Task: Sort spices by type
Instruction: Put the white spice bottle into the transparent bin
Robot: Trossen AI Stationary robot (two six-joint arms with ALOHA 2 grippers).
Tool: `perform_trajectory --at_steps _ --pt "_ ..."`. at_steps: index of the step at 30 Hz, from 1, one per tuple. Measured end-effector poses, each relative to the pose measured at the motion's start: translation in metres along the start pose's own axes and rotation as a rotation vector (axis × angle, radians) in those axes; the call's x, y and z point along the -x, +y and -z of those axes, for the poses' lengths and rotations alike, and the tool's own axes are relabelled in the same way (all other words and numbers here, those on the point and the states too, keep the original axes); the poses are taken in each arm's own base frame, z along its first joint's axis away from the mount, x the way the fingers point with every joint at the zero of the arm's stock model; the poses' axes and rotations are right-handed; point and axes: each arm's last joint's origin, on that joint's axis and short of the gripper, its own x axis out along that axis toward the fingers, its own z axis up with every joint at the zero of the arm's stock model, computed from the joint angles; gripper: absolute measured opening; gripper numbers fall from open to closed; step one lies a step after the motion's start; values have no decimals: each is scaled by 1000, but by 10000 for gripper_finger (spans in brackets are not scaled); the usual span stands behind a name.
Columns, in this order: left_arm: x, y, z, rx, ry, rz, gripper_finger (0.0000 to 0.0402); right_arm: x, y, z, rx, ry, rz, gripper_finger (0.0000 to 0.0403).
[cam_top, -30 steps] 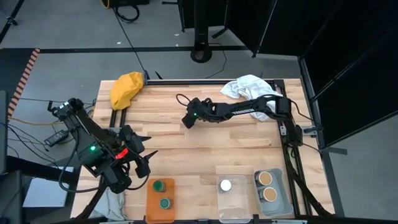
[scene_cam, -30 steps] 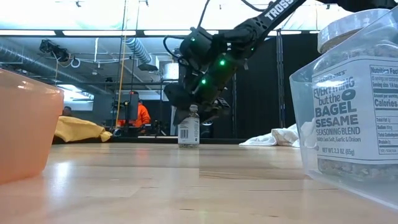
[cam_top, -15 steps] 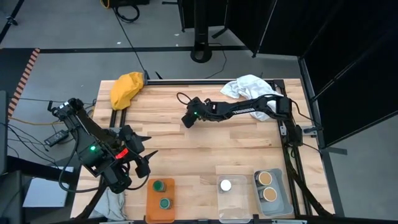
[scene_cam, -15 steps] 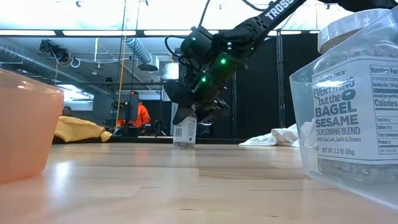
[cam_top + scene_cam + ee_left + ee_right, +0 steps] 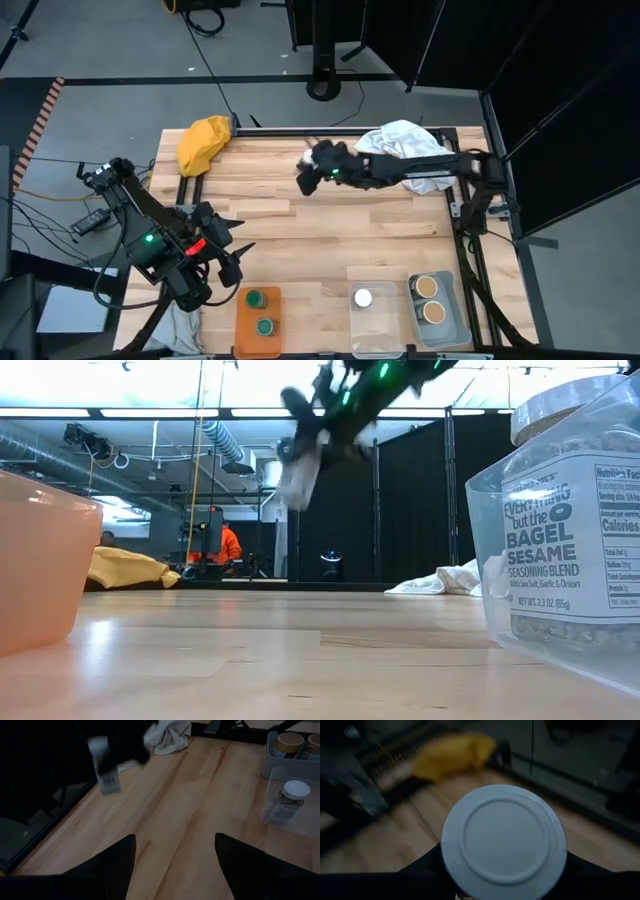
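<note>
My right gripper (image 5: 310, 167) is shut on a spice jar with a white lid (image 5: 504, 842) and holds it high above the table's far middle. The low view shows this jar (image 5: 298, 476) tilted in the air. Over the near left, my left gripper (image 5: 236, 262) waits open, holding nothing. Two green-lidded jars (image 5: 260, 312) stand in the orange tray (image 5: 243, 335). One white-lidded jar (image 5: 363, 297) stands in the clear tray (image 5: 378, 338). Two tan-lidded jars (image 5: 432, 299) stand in the grey tray (image 5: 455, 325). My right gripper pinches the jar between its two fingers (image 5: 427, 867), which lie on opposite sides of the jar just below the lid's rim (image 5: 449, 870). The lid faces back toward the wrist, so the fingers run along the jar. The jar hangs tilted, clear of the table.
A yellow cloth (image 5: 203, 143) lies at the far left corner and a white cloth (image 5: 398, 138) at the far right, under the right arm. The three trays line the near edge. Bare wood lies between them and the cloths.
My right gripper has come down over the standing white-lidded jar, taken hold of it, and risen with it, shifting slightly toward the far edge. The jar has left the table and tipped from upright to tilted.
</note>
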Motion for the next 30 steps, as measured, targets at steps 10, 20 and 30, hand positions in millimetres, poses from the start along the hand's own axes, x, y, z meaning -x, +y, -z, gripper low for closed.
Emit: perform_trajectory --at_steps 10,20,30 --pt "0 -2 -3 34 -58 -3 275 125 30 -34 81 -131 -200 201" --pt "0 -5 -5 68 -93 5 275 237 83 27 131 22 -449 201" --pt "0 -5 -5 64 -110 -5 275 292 120 113 80 226 -509 201"
